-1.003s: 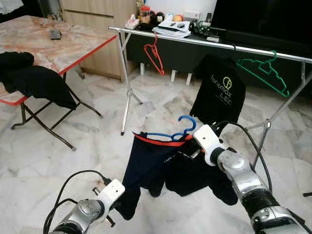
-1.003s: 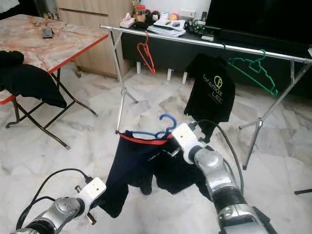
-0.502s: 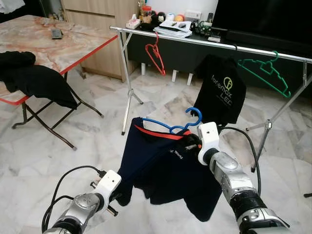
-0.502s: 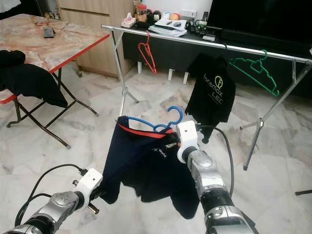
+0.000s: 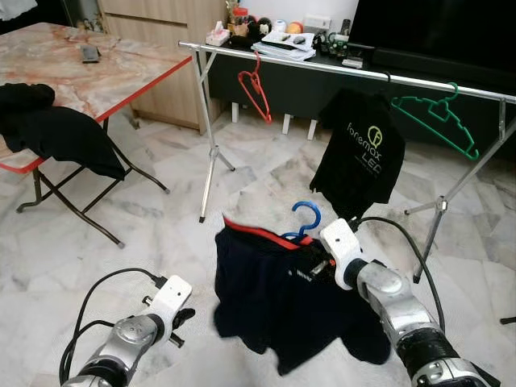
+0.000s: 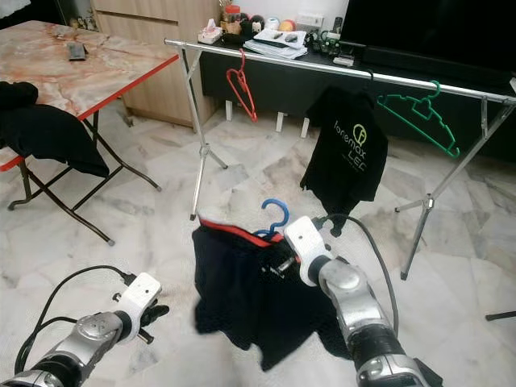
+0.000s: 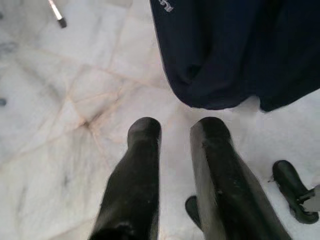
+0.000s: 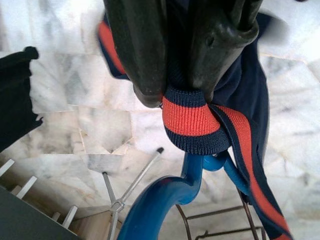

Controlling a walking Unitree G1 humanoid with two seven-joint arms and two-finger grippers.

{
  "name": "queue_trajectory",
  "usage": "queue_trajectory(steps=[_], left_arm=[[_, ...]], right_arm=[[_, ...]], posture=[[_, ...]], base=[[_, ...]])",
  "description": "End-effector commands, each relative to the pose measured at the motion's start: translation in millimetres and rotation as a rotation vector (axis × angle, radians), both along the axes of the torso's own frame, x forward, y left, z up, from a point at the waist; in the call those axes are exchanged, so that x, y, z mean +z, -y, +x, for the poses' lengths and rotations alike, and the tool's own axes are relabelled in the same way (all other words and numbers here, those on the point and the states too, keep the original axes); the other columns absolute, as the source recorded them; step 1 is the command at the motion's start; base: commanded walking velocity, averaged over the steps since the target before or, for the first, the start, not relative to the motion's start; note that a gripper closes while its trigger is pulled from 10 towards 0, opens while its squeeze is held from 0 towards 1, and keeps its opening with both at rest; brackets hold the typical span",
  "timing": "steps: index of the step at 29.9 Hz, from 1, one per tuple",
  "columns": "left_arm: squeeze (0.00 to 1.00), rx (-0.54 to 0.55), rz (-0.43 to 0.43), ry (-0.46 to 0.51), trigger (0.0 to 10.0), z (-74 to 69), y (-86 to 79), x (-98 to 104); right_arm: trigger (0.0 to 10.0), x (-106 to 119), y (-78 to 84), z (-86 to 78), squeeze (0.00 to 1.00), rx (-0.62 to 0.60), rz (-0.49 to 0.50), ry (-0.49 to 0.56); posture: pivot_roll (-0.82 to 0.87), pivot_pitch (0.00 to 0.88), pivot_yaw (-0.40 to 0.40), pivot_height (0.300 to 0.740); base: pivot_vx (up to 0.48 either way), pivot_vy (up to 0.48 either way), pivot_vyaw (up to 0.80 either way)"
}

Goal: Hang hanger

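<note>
A blue hanger [image 5: 305, 219] carries a navy shirt [image 5: 278, 310] with a red-edged collar, hanging low over the floor in front of me. My right gripper [image 5: 322, 263] is shut on the ribbed collar [image 8: 189, 117] just below the hanger's hook [image 8: 157, 200]. My left gripper [image 5: 182, 317] is low at the left, a short way from the shirt's hem [image 7: 220, 90]. Its fingers [image 7: 144, 137] stand slightly apart, open over bare floor with nothing between them. The silver clothes rail [image 5: 339, 68] runs across the room beyond the shirt.
On the rail hang a red hanger [image 5: 255, 90], a black printed T-shirt [image 5: 360, 153] and a green hanger [image 5: 439, 117]. A folding marble-top table [image 5: 97, 81] with a black garment [image 5: 48, 133] stands at the left. A cluttered low cabinet [image 5: 282, 44] is behind the rail.
The shirt and hanger rose, then dropped lower with my right gripper. My left gripper, which was at the shirt's lower edge, is now apart from it and the cloth hangs free.
</note>
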State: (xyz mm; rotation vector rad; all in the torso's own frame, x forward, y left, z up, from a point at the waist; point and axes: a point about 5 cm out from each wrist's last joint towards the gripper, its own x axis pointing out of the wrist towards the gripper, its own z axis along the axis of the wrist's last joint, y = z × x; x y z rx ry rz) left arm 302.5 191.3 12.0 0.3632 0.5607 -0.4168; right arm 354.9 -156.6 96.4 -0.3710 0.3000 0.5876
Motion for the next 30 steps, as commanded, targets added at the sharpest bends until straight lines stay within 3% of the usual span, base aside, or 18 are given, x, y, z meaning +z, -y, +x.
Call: queue_trajectory(steps=[1, 5, 7, 9, 11, 13, 15, 20, 21, 22, 23, 30], left_arm=[[1.00, -0.050, 0.008, 0.010, 10.0, -1.0, 1.8, 1], [1.00, -0.061, 0.027, 0.020, 10.0, -0.4, -0.1, 2], [1.00, -0.096, 0.050, 0.040, 10.0, 0.9, -2.1, 6], [1.00, -0.112, 0.059, 0.047, 10.0, 1.2, -2.5, 7], [1.00, -0.112, 0.059, 0.047, 10.0, 1.2, -2.5, 7], [1.00, -0.172, 0.072, 0.052, 10.0, 0.0, -1.2, 8], [1.00, -0.209, 0.074, 0.062, 10.0, -0.7, 0.4, 9], [1.00, -0.306, 0.066, 0.069, 10.0, -3.8, 5.1, 11], [0.86, -0.358, 0.069, 0.064, 10.0, -6.4, 7.2, 10], [0.00, -0.405, 0.076, 0.060, 10.0, -8.8, 8.9, 10], [0.00, -0.464, 0.088, 0.056, 10.0, -11.6, 11.2, 9], [0.00, -0.561, 0.128, 0.027, 10.0, -16.7, 14.8, 6]], right_arm=[[10.0, 12, 4.3, 4.2, 0.00, 0.052, -0.048, 0.056], [10.0, 9, 4.4, -1.1, 0.00, 0.157, -0.094, 0.037], [10.0, 1, 9.2, -10.6, 0.00, 0.311, -0.216, -0.007], [10.0, -3, 11.8, -14.2, 0.00, 0.363, -0.267, -0.025], [10.0, -3, 11.8, -14.2, 0.00, 0.363, -0.267, -0.025], [10.0, -11, 19.1, -20.5, 0.00, 0.441, -0.377, -0.057], [10.0, -15, 22.3, -21.6, 0.00, 0.448, -0.425, -0.069], [10.0, -21, 24.6, -23.1, 0.00, 0.454, -0.481, -0.074], [10.0, -23, 23.4, -23.6, 0.00, 0.458, -0.486, -0.072], [10.0, -23, 21.2, -24.2, 0.00, 0.475, -0.484, -0.066], [10.0, -21, 16.9, -23.5, 0.00, 0.495, -0.474, -0.046], [10.0, -11, 11.7, -20.2, 0.00, 0.548, -0.465, 0.002]], posture=[[-0.03, 0.101, -0.037, 0.740], [-0.03, 0.099, -0.035, 0.740], [-0.03, 0.099, -0.038, 0.740], [-0.03, 0.099, -0.038, 0.740], [-0.03, 0.099, -0.038, 0.740], [-0.03, 0.097, -0.040, 0.740], [-0.03, 0.096, -0.040, 0.740], [-0.02, 0.097, -0.040, 0.740], [-0.02, 0.096, -0.040, 0.740], [-0.02, 0.096, -0.039, 0.740], [-0.02, 0.095, -0.039, 0.740], [-0.02, 0.092, -0.040, 0.740]], base=[[0.000, 0.000, 0.00], [0.000, 0.000, 0.00], [0.000, 0.000, 0.00], [0.000, 0.000, 0.00], [0.000, 0.000, 0.00], [0.000, 0.000, 0.00], [0.000, 0.000, 0.00], [0.000, 0.000, 0.00], [0.000, 0.000, 0.00], [0.000, 0.000, 0.00], [0.000, 0.000, 0.00], [0.000, 0.000, 0.00]])
